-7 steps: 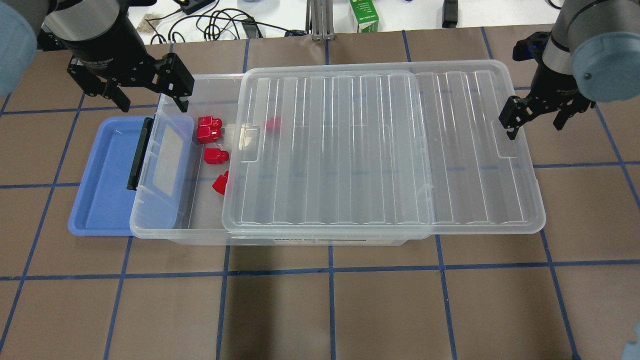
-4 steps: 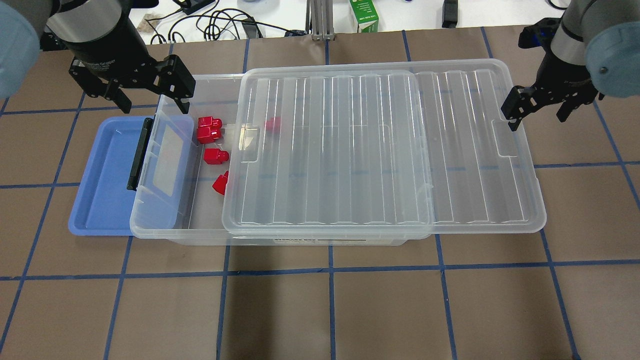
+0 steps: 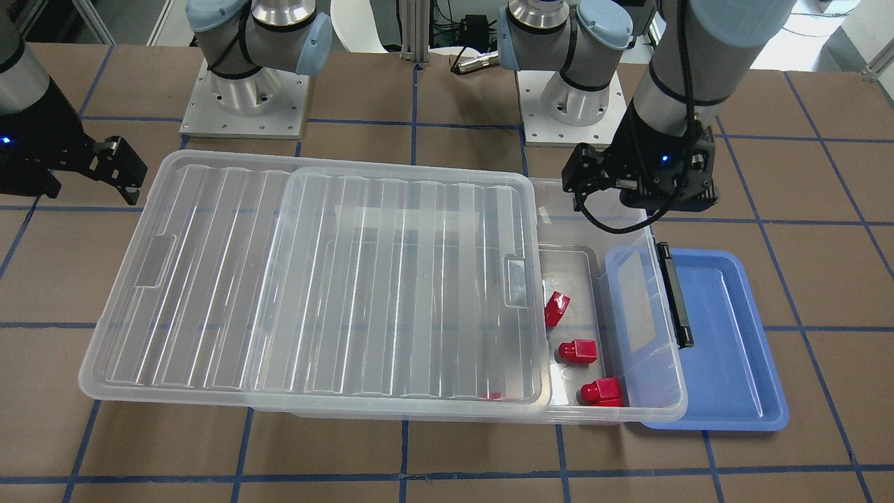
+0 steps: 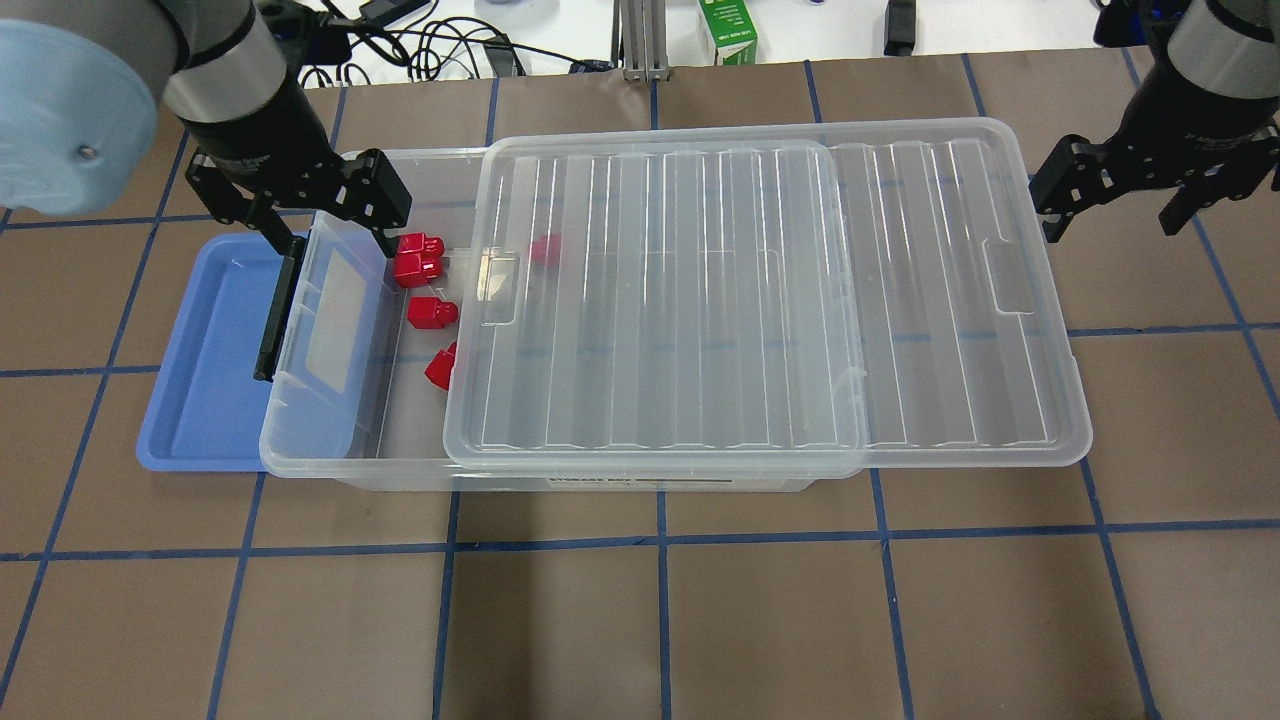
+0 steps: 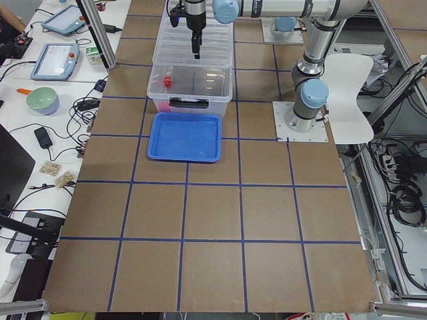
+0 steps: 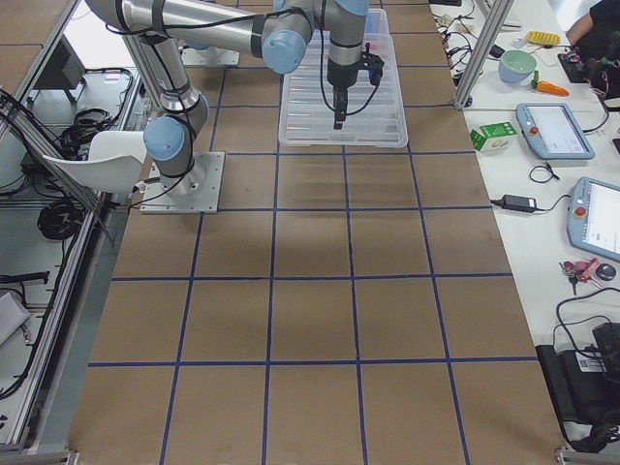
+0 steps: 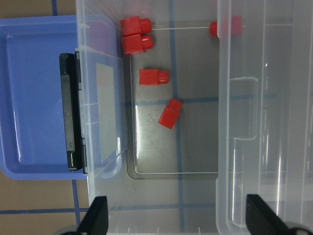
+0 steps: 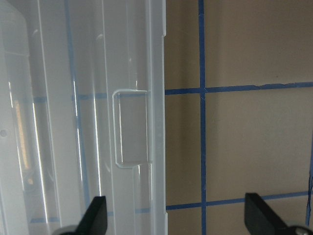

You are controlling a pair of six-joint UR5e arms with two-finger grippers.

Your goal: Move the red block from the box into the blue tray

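Observation:
Several red blocks lie in the uncovered left end of the clear box (image 4: pixel 400 470): a pair (image 4: pixel 418 258), one (image 4: pixel 432 313) and one (image 4: pixel 441 365) half under the lid (image 4: pixel 760 300). Another shows dimly through the lid. The wrist view shows them too (image 7: pixel 153 77). The blue tray (image 4: pixel 200 380) lies partly under the box's left end, by the black clip handle (image 4: pixel 278 310). My left gripper (image 4: pixel 328 228) is open and empty above the box's far left corner. My right gripper (image 4: pixel 1110 208) is open and empty beyond the lid's right edge.
The lid is slid to the right and overhangs the box's right end (image 8: pixel 156 98). A green carton (image 4: pixel 728 32) and cables lie past the table's far edge. In the front-facing view the left arm (image 3: pixel 649 175) stands over the box's open end.
My left gripper has moved down a little, still above the box's far corner. My right gripper has moved right, away from the lid's edge. Blocks, lid and tray have not moved.

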